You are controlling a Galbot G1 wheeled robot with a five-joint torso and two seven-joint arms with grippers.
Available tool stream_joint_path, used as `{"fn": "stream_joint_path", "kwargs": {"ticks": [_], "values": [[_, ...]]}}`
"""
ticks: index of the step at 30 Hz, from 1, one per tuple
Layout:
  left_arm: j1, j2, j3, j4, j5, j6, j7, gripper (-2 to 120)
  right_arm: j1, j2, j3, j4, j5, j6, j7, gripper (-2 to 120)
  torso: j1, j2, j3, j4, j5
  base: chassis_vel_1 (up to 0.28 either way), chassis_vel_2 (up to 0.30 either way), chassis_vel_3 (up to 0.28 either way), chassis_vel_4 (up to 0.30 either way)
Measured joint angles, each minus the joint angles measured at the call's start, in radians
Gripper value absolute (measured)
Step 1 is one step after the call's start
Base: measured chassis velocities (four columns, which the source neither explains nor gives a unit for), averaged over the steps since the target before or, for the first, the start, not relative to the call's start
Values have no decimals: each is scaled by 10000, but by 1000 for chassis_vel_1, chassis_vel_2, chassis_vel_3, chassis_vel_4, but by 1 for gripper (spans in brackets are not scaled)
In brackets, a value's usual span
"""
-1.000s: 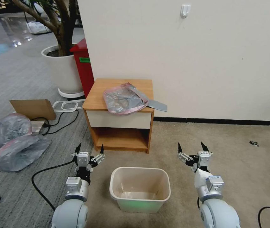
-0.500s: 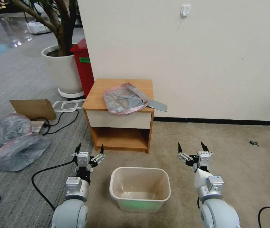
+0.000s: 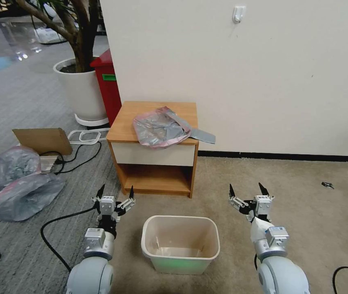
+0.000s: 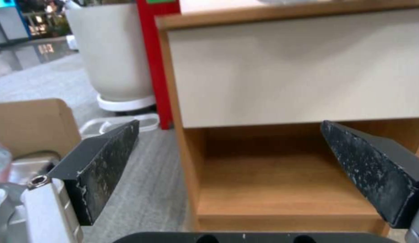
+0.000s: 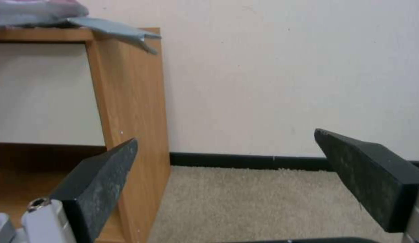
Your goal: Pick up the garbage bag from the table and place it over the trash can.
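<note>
Nearest you, the trash can (image 3: 180,243) stands upright on the beige carpet, midway between your two arms, its inside holding nothing but a pale patch at the bottom. Your left gripper (image 3: 116,195) hangs to the can's left, low over the floor, fingers (image 4: 101,165) spread wide apart and gripping nothing; through the left wrist view they frame the open lower shelf of the table (image 4: 281,189). Your right gripper (image 3: 246,191) hangs to the can's right at about the same height, fingers (image 5: 99,185) likewise apart and unloaded, pointing toward the table's right side panel and the wall. Beyond both grippers stands the table (image 3: 141,122), against the wall. The garbage bag (image 3: 159,127) lies limp and crumpled on the tabletop, toward its right front; one grey flap overhangs the right edge, also visible in the right wrist view (image 5: 110,30). Farther left, two stuffed grey bags (image 3: 23,192) lie on the floor, well apart from the table.
</note>
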Motion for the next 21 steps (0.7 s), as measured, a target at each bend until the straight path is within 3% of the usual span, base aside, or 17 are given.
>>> {"fn": "stream_joint_path", "kwargs": {"ticks": [2,4,10,12,13,16,21], "values": [[135,23,-46,-226,-22,88,0,100,-62,62,33,200,52,-69,14,100,-1,0,0,0,5,0,0,0,0],[812,135,-274,-1409,-140,564,-26,100,-445,434,268,1466,374,-519,152,100,0,1,0,1,-1,0,0,0,0],[1762,296,-600,-3045,-295,1226,-82,100,-1007,964,601,3270,895,-1211,348,100,0,1,0,-1,-4,0,0,0,0],[1866,314,-636,-3227,-312,1297,-88,100,-1028,993,611,3326,981,-1286,347,100,0,1,-2,-1,-7,0,0,0,0],[2173,367,-742,-3758,-359,1509,-105,100,-1090,1039,581,3332,1158,-1480,332,100,0,1,0,-2,3,0,0,0,0],[2549,429,-868,-4366,-423,1751,-125,100,-1085,1051,529,3246,1190,-1517,299,100,0,1,-1,0,-2,0,0,0,0],[2946,866,-1255,-4558,-481,2561,-388,100,-1057,1008,494,3037,1192,-1532,109,100,0,1,-1,1,-2,0,0,0,0]]}}
